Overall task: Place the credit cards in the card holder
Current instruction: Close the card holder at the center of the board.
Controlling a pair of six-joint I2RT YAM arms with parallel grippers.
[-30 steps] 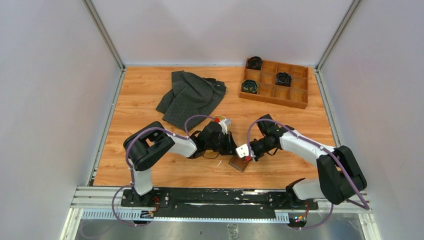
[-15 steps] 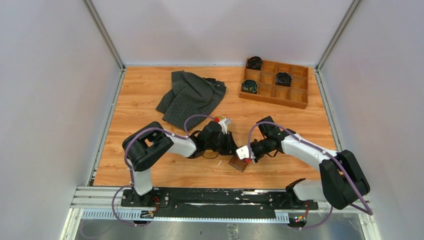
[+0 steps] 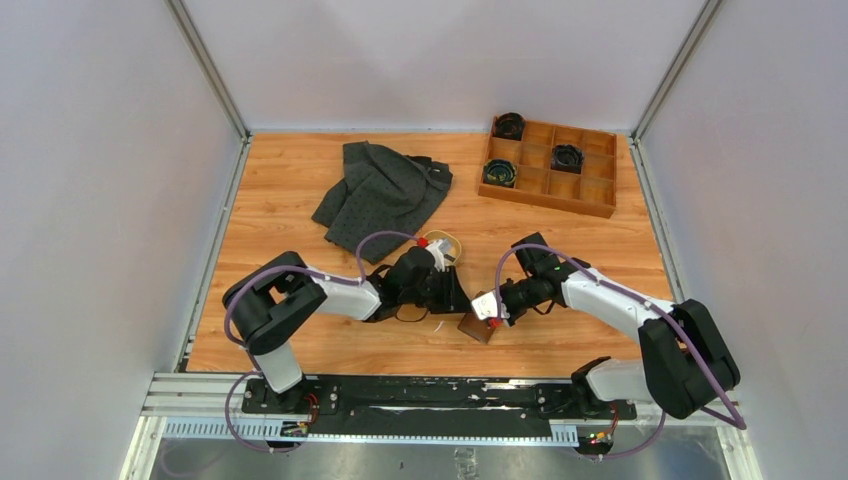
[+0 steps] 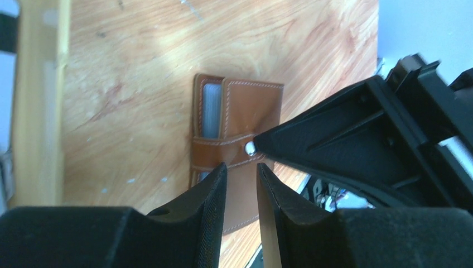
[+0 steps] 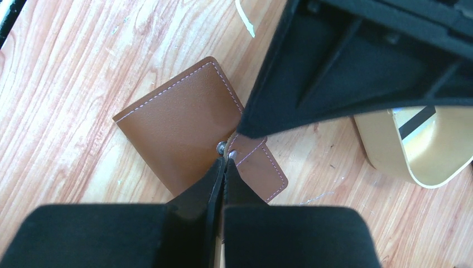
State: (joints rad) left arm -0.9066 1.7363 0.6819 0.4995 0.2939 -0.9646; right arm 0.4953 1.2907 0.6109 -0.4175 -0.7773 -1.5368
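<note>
Card holder (image 5: 173, 128) flat on worktop (image 5: 67, 84), frame centre. Snap strap (image 5: 261, 172) at tips of right tool (image 5: 224, 163), fingers together. Left tool (image 4: 241, 184) slightly apart, hovering beside. Right nearer.

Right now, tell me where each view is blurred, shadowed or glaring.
Left wrist: left fingers soft, card holder sharp, pale glare across the table. Right wrist: right fingers blurred and dark, holder crisp, tape roll brightly lit. Top external: even light, only soft shadows on the table.
</note>
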